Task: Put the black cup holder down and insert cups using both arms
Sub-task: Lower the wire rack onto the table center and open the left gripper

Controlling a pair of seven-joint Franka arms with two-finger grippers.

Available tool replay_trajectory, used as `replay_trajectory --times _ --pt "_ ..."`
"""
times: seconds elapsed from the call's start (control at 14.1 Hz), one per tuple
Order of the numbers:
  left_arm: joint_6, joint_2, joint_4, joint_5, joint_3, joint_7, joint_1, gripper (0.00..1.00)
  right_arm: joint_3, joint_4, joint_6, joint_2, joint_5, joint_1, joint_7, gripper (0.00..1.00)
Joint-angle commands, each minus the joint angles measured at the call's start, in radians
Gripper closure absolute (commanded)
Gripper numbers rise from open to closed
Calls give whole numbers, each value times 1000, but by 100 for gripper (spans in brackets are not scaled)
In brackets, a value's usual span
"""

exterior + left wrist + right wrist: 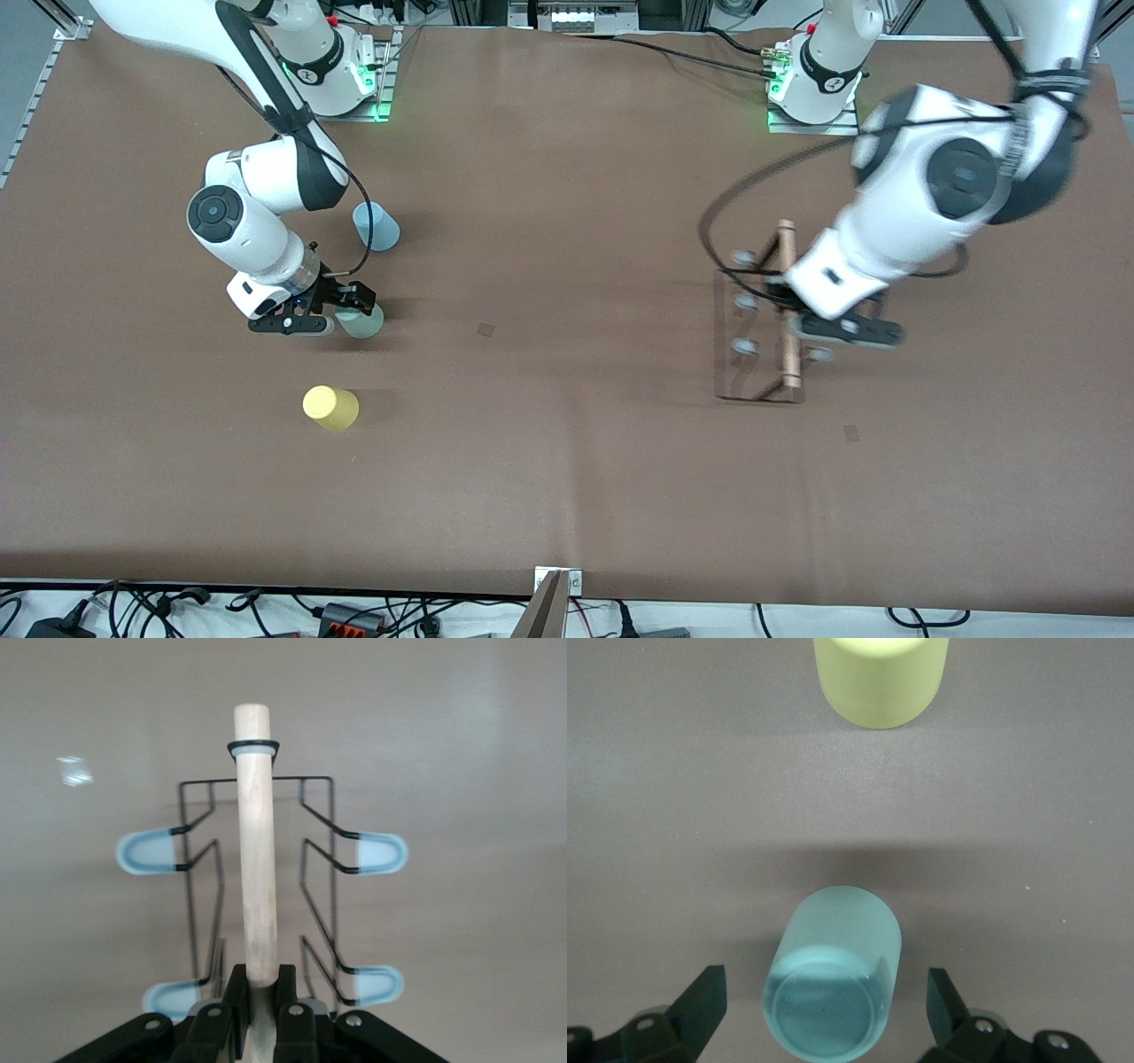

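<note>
Front view: your left gripper (802, 315), centre right, clamps the black cup holder (769, 354) by its smooth wooden rod.

Left wrist view: thin wire, rounded pale-blue-tipped pegs (376, 852).

Right wrist view: your right gripper (826, 1003), jaws wide, straddles the translucent grey-green cup (833, 981); yellow cup (881, 678) at top.

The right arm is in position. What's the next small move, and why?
Probably set the cup holder down on the table with the left end effector. The right end effector's jaws stand open on either side of the grey-green cup, not yet gripping. The left end effector is already shut on the black cup holder's wooden handle.
</note>
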State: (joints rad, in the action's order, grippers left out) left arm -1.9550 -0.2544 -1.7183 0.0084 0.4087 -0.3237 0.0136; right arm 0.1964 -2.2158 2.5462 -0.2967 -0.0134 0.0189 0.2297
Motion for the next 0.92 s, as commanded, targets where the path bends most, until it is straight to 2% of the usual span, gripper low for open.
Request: replay_trajectory --times 0.0,0.35,0.5,0.71,0.85 --pt "-24 -49 46 15 18 -151 -110 99 1 -21 9 16 -7 -1 14 0" --pt "-125 -210 140 24 10 -369 -315 99 3 -24 -30 28 -7 -4 62 0" --pt "-127 -284 198 82 12 -437 -369 99 1 -21 -47 28 -7 1 60 0" --pt "-131 -344 215 159 10 -529 -415 99 1 2 -40 -13 -37 -5 54 0" --pt "-191 -345 215 177 12 -566 -417 99 1 51 -40 -67 -57 -5 53 0"
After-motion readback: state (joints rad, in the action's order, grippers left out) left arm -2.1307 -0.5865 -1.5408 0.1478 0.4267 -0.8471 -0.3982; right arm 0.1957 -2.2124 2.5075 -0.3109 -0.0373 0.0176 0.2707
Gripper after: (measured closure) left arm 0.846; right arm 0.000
